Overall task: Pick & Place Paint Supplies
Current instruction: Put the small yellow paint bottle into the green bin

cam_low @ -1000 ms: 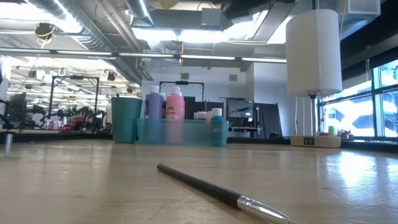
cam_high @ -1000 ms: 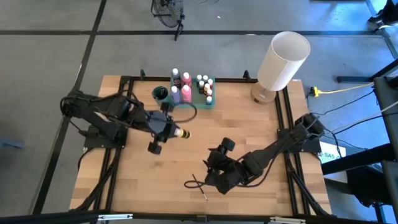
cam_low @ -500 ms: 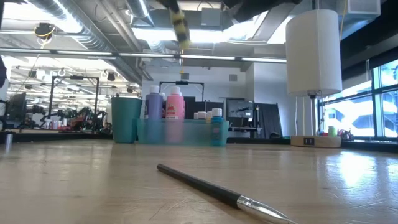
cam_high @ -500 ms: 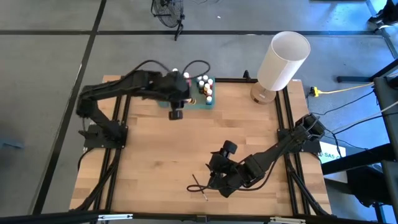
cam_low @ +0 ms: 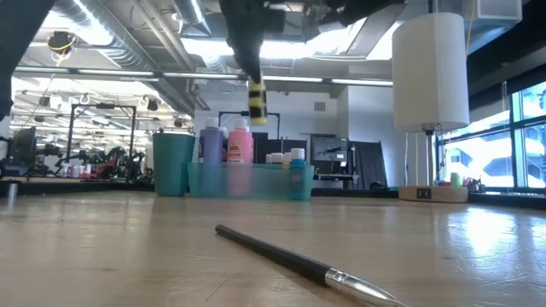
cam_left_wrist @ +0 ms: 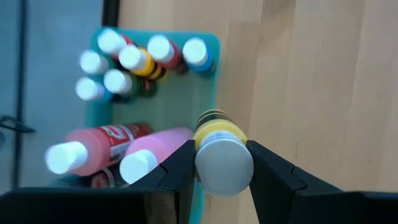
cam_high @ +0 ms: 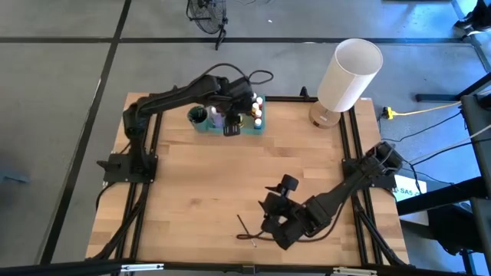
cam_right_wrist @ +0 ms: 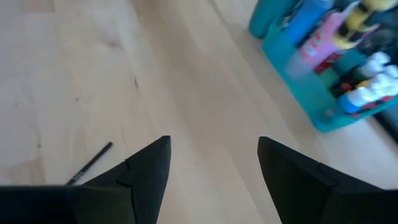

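- left gripper (cam_left_wrist: 217, 163) clamped on a yellow paint bottle (cam_left_wrist: 219, 146); white cap toward the wrist camera, long axis about upright in the low view, bottle (cam_low: 257, 101) hanging above the tray line
- in the high view the left gripper (cam_high: 230, 123) sat at upper centre of the frame, over the green tray (cam_high: 261, 125); bottle itself not discernible there under the arm
- key relation: the tray (cam_left_wrist: 208, 93) lay directly beneath and beyond the held bottle; an open patch of tray floor showed just past it, between the small capped bottles (cam_left_wrist: 134, 59) and the two pink bottles (cam_left_wrist: 106, 146); judged next move: straight descent into that gap, tight beside the pink ones
- right gripper (cam_high: 270, 228) at lower centre of the high view, fingers spread, nothing between them; paintbrush (cam_high: 245, 231) on the wood just to its left; brush (cam_right_wrist: 90, 163) lay ahead of it, long axis diagonal; right arm far nearer to it than the left
- versus a second earlier: left arm had swung from mid-table up to the tray, bottle carried along; in the low view the bottle was absent then, now hanging in frame; right gripper shifted slightly lower; brush (cam_low: 299, 263) unmoved in the low view
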`<act>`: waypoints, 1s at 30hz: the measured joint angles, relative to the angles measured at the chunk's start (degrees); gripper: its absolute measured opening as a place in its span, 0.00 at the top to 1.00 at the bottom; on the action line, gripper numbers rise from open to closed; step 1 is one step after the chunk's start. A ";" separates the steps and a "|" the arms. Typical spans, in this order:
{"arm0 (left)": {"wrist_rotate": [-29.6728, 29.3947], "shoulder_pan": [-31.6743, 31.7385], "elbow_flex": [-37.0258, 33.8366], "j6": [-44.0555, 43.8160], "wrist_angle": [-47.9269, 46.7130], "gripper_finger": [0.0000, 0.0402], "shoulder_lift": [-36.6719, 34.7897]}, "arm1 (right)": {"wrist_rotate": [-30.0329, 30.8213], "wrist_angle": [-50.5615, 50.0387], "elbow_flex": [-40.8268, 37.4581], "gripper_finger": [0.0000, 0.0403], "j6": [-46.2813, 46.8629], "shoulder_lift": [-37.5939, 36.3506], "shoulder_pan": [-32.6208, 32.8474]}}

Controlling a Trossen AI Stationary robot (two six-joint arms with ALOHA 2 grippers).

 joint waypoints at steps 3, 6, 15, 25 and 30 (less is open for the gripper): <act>3.85 2.38 0.02 0.65 -1.19 0.71 1.90 | 3.76 -3.28 0.00 0.40 2.75 0.02 1.71; 4.47 4.00 0.02 1.13 -1.96 0.71 3.62 | 6.94 -6.25 0.00 0.40 5.95 0.04 3.19; 5.23 7.57 0.02 2.86 -0.91 0.71 5.83 | 8.76 -8.72 -0.01 0.40 7.92 0.09 4.91; 6.71 8.05 0.02 4.21 2.41 0.71 7.93 | 8.76 -8.90 -0.02 0.40 8.02 0.09 4.92; 6.73 8.05 0.02 4.41 2.43 0.71 8.21 | 8.73 -8.90 -0.02 0.40 8.02 0.09 4.92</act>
